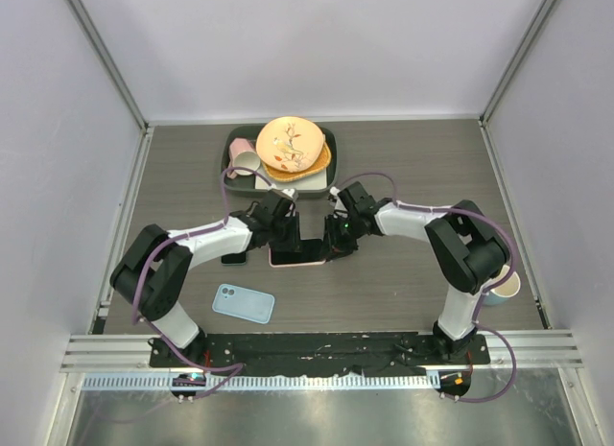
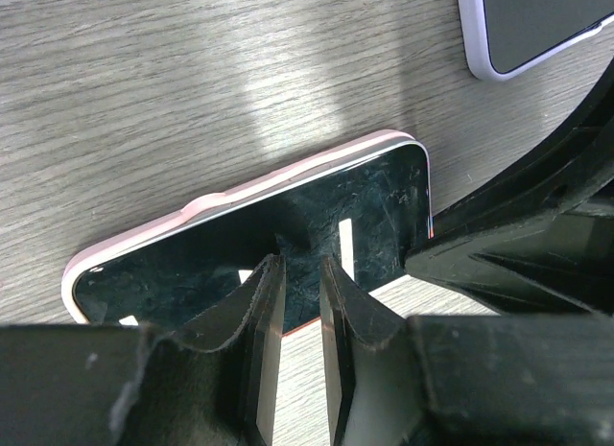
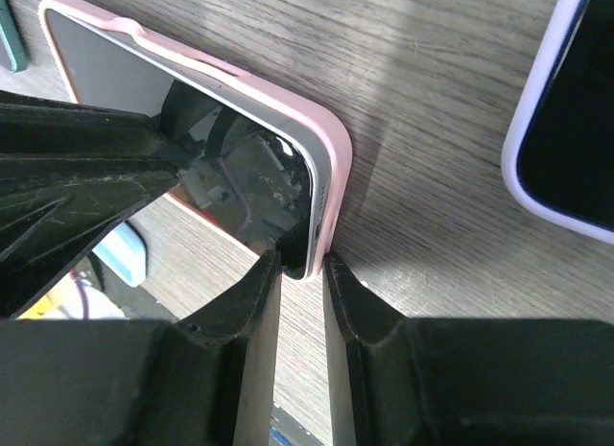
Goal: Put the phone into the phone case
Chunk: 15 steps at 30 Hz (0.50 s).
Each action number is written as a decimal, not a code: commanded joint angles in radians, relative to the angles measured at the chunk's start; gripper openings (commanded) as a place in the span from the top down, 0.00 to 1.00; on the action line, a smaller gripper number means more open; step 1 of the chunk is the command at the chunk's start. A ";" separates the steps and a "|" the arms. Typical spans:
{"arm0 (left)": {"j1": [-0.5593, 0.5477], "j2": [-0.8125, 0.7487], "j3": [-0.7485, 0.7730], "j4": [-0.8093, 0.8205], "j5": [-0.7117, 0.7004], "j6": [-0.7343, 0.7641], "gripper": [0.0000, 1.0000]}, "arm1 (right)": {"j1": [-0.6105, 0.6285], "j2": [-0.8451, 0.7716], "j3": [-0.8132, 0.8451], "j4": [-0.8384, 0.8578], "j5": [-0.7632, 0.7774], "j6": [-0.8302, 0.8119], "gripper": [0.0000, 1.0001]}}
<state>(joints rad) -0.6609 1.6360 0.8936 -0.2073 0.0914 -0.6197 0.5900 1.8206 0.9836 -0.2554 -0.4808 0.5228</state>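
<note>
Pink phone case (image 2: 240, 189) lies on the wood-grain table (image 1: 403, 273), midway between the two arms, with the phone (image 2: 355, 206) lying in it, dark screen up. At the end seen by the right wrist camera, a strip of the phone's silver side shows above the pink rim.

The left gripper (image 2: 302, 266) is at the near long edge of the phone. Its fingers stand only narrowly parted, and the screen, the phone's edge and the table show through the gap. Nothing is clamped between them. Whether the fingertips press on the glass cannot be told.

The right gripper (image 3: 302, 262) meets the phone at one corner. Its jaws are drawn in close, one fingertip on the screen side and the other against the outer wall of the case, so they appear to pinch that corner.

A second phone (image 3: 566, 110) in a pale lavender case lies near on the table, apart from the pink one. A light blue handset or case (image 1: 243, 303) lies back up nearer the arm bases. At the far edge a dark tray (image 1: 330, 177) holds stacked plates (image 1: 291, 142) and a pink cup (image 1: 244, 160).
</note>
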 commanded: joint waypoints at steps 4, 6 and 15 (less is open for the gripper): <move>-0.003 0.061 -0.030 -0.107 -0.047 0.035 0.74 | 0.140 0.124 0.029 -0.108 0.451 -0.092 0.99; -0.002 0.062 -0.027 -0.109 -0.045 0.035 0.74 | 0.175 0.115 0.038 -0.134 0.557 -0.099 0.99; -0.002 0.077 -0.021 -0.106 -0.044 0.035 0.74 | 0.300 0.117 0.075 -0.168 0.814 -0.139 0.99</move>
<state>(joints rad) -0.6613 1.6444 0.9035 -0.2073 0.1009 -0.6193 0.8326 1.8080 1.1095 -0.4538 0.0444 0.4568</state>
